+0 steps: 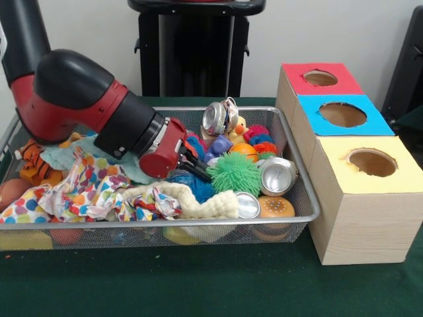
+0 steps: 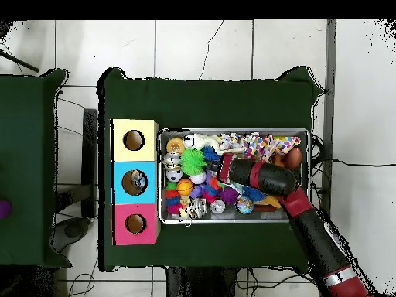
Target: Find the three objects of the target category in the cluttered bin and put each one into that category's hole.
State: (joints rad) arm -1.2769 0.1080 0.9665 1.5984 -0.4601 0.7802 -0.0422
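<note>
From the front, the gripper [image 1: 200, 165] reaches low into the wire bin [image 1: 301, 198], its dark fingers [image 1: 198, 173] pointing at the middle of the clutter. Whether they are spread or closed I cannot tell; they look pressed against a blue spiky ball [image 1: 192, 185] just under them, and nothing shows clearly held. Just past the fingertips sits a green spiky ball [image 1: 234, 173]. Beyond that lie two shiny metal cans [image 1: 276, 176], and a third crushed can [image 1: 219, 117] stands behind the fingers toward the bin's back wall. A toy burger [image 1: 275, 207] rests below the cans, and a polka-dot cloth [image 1: 86, 188] spreads under the arm's wrist. Beside the bin, well apart from the fingers, stand three boxes with holes: red [image 1: 320, 78], blue [image 1: 342, 114] and yellow [image 1: 372, 162].

From overhead, the gripper [image 2: 224, 172] sits mid-bin, with the green spiky ball [image 2: 192, 161] just ahead of the fingers, between them and the yellow box [image 2: 134, 140]. The blue box [image 2: 134, 181] seems to hold something already, though the view is too small to be sure.

The search step appears to be in hand. Which category is wanted is not shown; the spiky balls nearest the fingertips are likely candidates. Next the fingers need to settle around one ball, lift it clear of the cloth, and carry it to the matching hole.
</note>
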